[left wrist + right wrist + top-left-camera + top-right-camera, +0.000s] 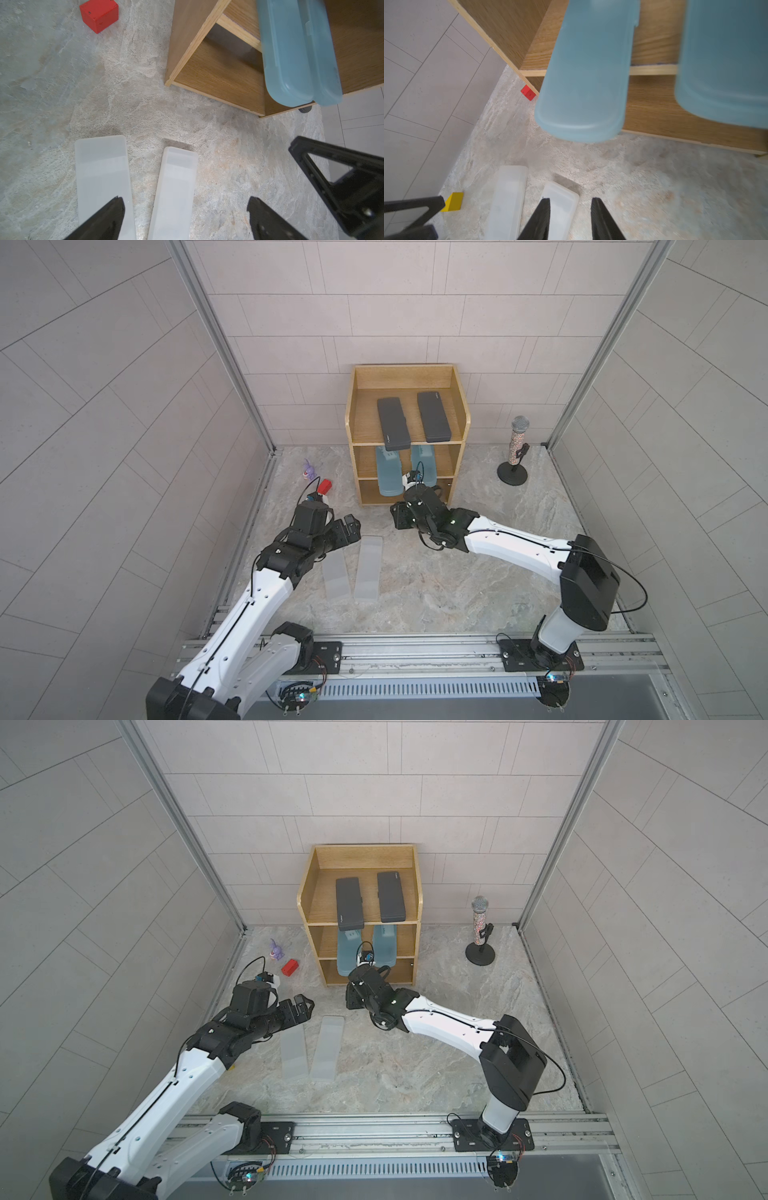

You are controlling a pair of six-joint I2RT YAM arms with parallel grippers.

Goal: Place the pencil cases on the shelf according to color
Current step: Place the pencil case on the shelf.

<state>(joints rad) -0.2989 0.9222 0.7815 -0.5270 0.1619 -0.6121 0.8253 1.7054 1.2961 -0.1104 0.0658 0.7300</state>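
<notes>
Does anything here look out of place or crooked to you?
Yes. Both translucent teal rounded pencil cases jut far past the front edge of the middle level of the light wooden shelf unit, looking liable to tip out. One matte black pencil case on the top level overhangs too.

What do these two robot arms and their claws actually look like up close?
Both the left arm and right arm have smooth white shells joined by chunky black joint housings. Thin black cables loop outside them. The left gripper and right gripper each end in two matte black, wedge-shaped fingers tapering to points.
</notes>
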